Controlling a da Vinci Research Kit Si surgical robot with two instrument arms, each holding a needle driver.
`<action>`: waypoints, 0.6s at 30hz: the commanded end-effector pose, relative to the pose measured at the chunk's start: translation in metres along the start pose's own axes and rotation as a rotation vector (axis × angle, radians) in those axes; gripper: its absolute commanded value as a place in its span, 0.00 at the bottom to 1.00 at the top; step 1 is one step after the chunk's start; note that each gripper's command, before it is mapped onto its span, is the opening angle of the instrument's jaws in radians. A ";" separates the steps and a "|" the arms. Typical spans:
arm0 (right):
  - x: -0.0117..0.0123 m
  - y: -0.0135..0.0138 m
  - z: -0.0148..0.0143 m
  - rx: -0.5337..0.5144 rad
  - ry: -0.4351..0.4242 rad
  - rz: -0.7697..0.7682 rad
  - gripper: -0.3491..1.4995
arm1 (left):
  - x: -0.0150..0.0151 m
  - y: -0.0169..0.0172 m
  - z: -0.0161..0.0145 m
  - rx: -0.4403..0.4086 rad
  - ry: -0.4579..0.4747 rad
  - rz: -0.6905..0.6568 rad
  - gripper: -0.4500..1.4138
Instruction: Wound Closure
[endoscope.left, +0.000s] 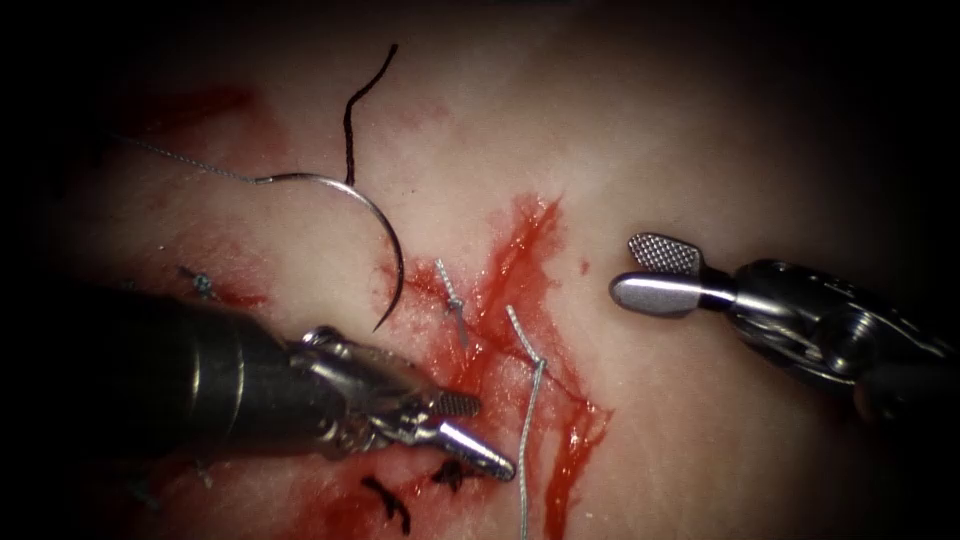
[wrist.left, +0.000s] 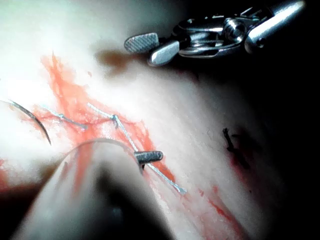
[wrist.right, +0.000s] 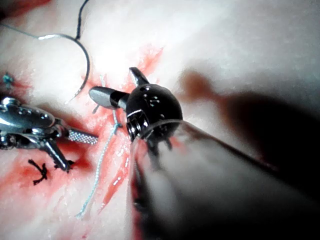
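The curved needle (endoscope.left: 372, 215) lies on the tissue (endoscope.left: 700, 150) left of the cut (endoscope.left: 520, 285), held by neither tool. Its tip points down toward the left tool, and its light thread (endoscope.left: 170, 155) trails off to the upper left. My left tool (endoscope.left: 495, 437) is open low over the cut, just below the needle tip, holding nothing. Well right of the cut, my right tool (endoscope.left: 624, 268) hovers open and holds nothing. The left wrist view shows the needle (wrist.left: 35, 119) and the right tool (wrist.left: 140, 51). In the right wrist view the needle (wrist.right: 86, 60) curves beside the right tool (wrist.right: 111, 81).
A light thread strand (endoscope.left: 527, 410) with a knot runs down along the cut, with a short piece (endoscope.left: 450, 292) to its left. Red fluid (endoscope.left: 570, 450) covers the cut and runs downward. Dark cut thread ends (endoscope.left: 392, 502) lie below the left tool. A dark thread piece (endoscope.left: 352, 110) crosses the needle.
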 end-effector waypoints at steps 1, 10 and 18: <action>-0.0004 0.0000 0.0009 0.003 0.000 -0.003 0.82 | -0.0006 0.0000 0.0010 -0.040 0.005 -0.052 0.34; -0.0007 0.0001 0.0010 0.003 0.000 -0.006 0.81 | -0.0006 0.0028 0.0024 -0.113 0.020 -0.028 0.32; -0.0007 0.0000 0.0009 0.004 0.000 -0.006 0.81 | -0.0010 0.0014 0.0019 -0.059 0.013 -0.222 0.33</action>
